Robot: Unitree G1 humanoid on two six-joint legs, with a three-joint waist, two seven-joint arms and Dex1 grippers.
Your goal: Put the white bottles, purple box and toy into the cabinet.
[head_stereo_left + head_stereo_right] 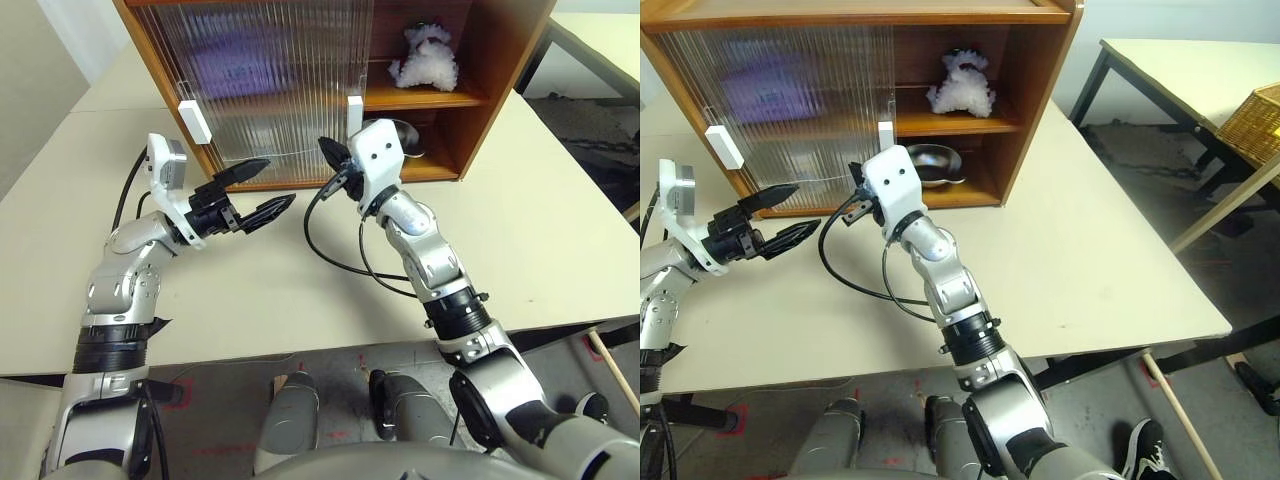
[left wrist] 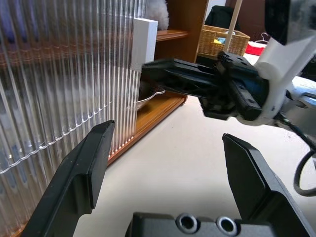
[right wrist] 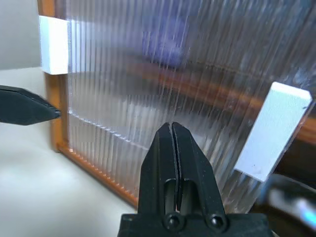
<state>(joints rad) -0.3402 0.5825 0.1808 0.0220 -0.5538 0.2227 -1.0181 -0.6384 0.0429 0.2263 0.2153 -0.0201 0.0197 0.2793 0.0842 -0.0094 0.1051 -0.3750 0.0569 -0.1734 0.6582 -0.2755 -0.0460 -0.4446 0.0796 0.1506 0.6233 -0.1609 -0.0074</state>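
Right claw (image 3: 173, 148) pinched shut, empty, just beside the cabinet (image 1: 480, 90) door handle (image 1: 354, 113); left claw (image 1: 258, 195) wide open, empty. Ribbed door (image 1: 270, 70) looks stiff and slick, so best pushed at the handle. Toy (image 1: 425, 58) on the shelf: soft, light.

- A pale cream table (image 1: 1090, 250) carries the cabinet (image 1: 1035, 90), which stands at its far edge.
- In the cabinet's open right bay, the toy (image 1: 960, 85) sits on the upper shelf.
- A steel bowl (image 1: 935, 165) rests on the cabinet's shelf below.

Silver jointed arms, black collars, white wrist housings; black pointed fingers on left gripper (image 1: 262, 190) and right gripper (image 3: 173, 148); black cables looping.
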